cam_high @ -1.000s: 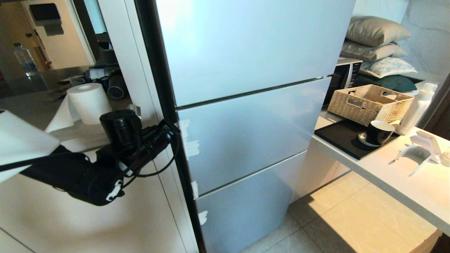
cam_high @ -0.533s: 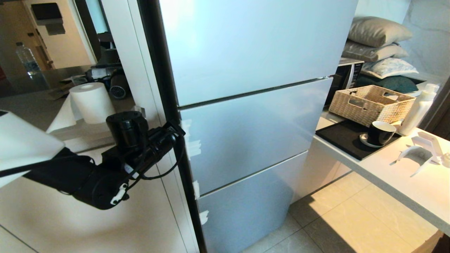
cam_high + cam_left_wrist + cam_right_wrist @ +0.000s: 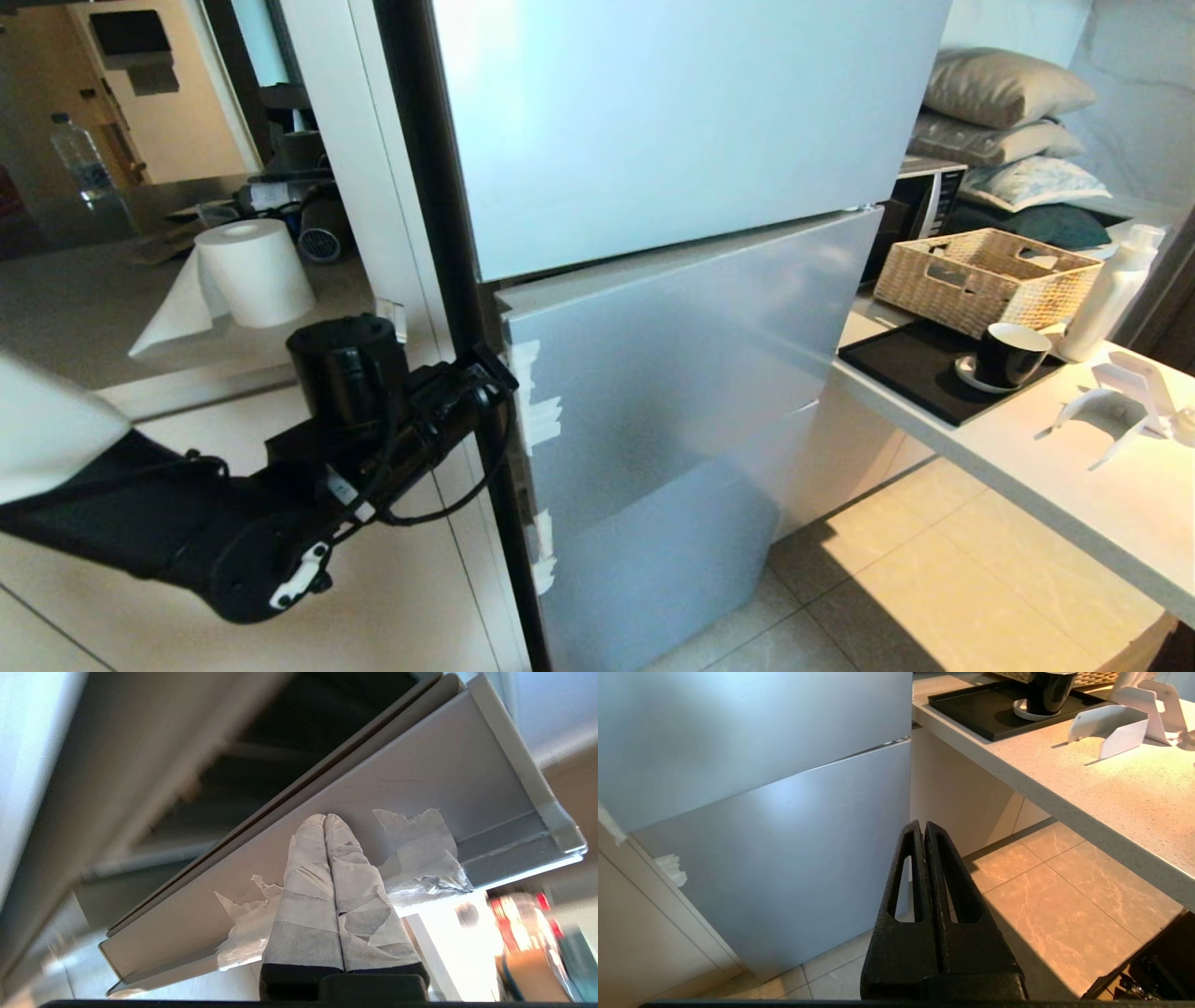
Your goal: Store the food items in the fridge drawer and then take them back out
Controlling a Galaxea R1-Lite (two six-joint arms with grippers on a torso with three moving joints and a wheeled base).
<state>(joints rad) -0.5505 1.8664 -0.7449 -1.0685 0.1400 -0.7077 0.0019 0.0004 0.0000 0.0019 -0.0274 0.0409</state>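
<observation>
My left gripper (image 3: 484,373) reaches to the left edge of the fridge's middle door (image 3: 672,364). Its tape-wrapped fingers (image 3: 303,882) are shut and lie against the door's side edge (image 3: 420,779), between scraps of white tape. That door stands slightly ajar at its left side, with dark fridge interior (image 3: 280,742) showing behind it. The food items and the fridge drawer are out of view. My right gripper (image 3: 923,824) hangs shut and empty above the tiled floor, beside the fridge's lower door (image 3: 784,858).
A counter (image 3: 1074,485) juts out to the right of the fridge, carrying a black tray (image 3: 896,373), a dark cup (image 3: 1006,350), a wicker basket (image 3: 980,271), a white bottle (image 3: 1111,289) and a white stand (image 3: 1120,392). A paper roll (image 3: 254,273) sits left of the fridge.
The middle door's left edge has swung out from the fridge front. My left arm has drawn back with it. The right arm has not moved.
</observation>
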